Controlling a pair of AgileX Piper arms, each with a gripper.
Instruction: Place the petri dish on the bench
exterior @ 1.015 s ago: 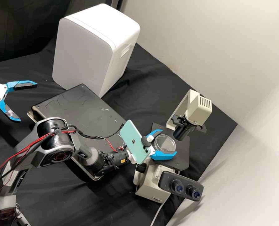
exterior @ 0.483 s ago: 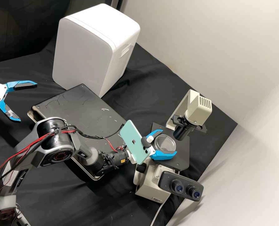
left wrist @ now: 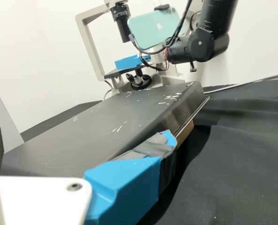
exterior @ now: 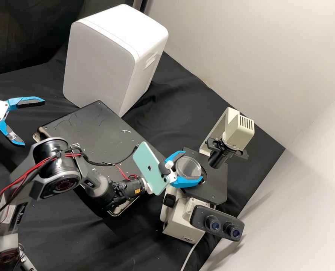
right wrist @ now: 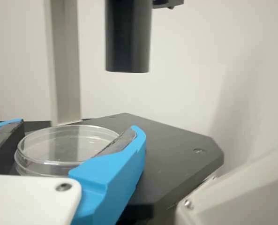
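Observation:
A clear round petri dish (exterior: 187, 166) sits between the two blue fingers of my right gripper (exterior: 191, 167), which is shut on it. It is over the left part of the microscope's black stage (exterior: 214, 185), just left of the black lens tube (exterior: 215, 160). In the right wrist view the petri dish (right wrist: 59, 149) is low over the stage (right wrist: 176, 150); whether it touches I cannot tell. The right gripper (right wrist: 75, 130) clasps its rim on both sides. My left gripper (exterior: 32, 121) hangs open and empty at the far left, beside the black tray (exterior: 92, 128).
The cream microscope (exterior: 182, 220) stands at the front right with its eyepieces (exterior: 222, 226) toward the bench edge. A tall white box (exterior: 111, 56) stands at the back. The black tray (left wrist: 106, 131) lies between the two arms. Black cloth covers the bench.
My right gripper has drawn back to the left with the petri dish, away from under the lens tube. The left arm has kept still.

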